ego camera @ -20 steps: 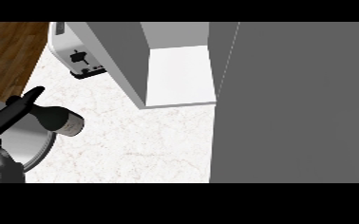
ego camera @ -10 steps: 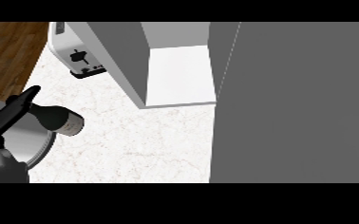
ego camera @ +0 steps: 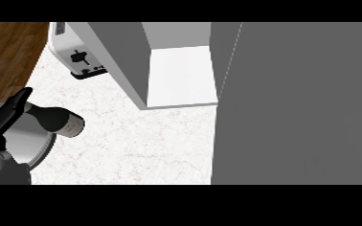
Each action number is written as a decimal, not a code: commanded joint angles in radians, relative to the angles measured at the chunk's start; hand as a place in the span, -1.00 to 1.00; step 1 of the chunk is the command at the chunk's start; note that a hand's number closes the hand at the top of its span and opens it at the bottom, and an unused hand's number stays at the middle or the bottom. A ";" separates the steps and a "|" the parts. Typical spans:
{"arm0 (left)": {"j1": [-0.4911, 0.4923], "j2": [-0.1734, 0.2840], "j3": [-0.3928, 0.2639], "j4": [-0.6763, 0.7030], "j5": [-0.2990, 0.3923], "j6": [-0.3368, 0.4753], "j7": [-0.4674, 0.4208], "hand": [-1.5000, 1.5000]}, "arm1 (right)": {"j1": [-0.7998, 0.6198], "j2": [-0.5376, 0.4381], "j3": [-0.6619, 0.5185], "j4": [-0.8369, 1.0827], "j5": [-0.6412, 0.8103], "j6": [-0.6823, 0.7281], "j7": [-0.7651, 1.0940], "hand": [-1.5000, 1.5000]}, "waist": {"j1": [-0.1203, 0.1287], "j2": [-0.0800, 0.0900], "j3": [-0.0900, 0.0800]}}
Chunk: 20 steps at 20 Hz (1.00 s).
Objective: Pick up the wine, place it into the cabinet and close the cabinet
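The wine (ego camera: 62, 120), a dark bottle with a pale label near its end, stands upright at the left edge of the marble counter (ego camera: 141, 143). The left hand (ego camera: 14, 107) shows there as dark fingers against the bottle's far side, beside a grey forearm; whether they are curled around the bottle cannot be told. The cabinet (ego camera: 180, 74) stands open further right and far, its white shelf bare, well apart from the bottle. A white toaster (ego camera: 78, 57) sits at far left.
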 commanded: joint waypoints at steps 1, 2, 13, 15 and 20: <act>0.055 -0.061 0.045 0.221 0.109 -0.002 0.069 -1.00 | 0.028 -0.017 -0.009 -0.078 -0.034 0.005 0.032 -1.00 | -0.015 0.032 -0.046; 0.053 -0.061 0.036 0.235 0.130 0.006 0.063 -1.00 | 0.026 -0.011 0.012 -0.065 -0.028 0.009 0.022 -1.00 | -0.015 0.032 -0.046; -0.127 -0.032 0.060 0.615 0.145 -0.053 -0.150 1.00 | 0.057 -0.043 -0.036 -0.196 -0.062 -0.001 0.113 -1.00 | 0.006 0.023 -0.039; -0.156 -0.007 0.091 0.704 0.153 -0.081 -0.218 1.00 | 0.065 -0.062 -0.068 -0.211 -0.094 0.014 0.122 -1.00 | 0.011 0.023 -0.038; -0.081 0.003 -0.061 0.702 0.126 -0.393 -0.210 1.00 | 0.062 -0.031 -0.036 -0.136 -0.043 -0.001 0.078 -1.00 | 0.022 0.013 -0.037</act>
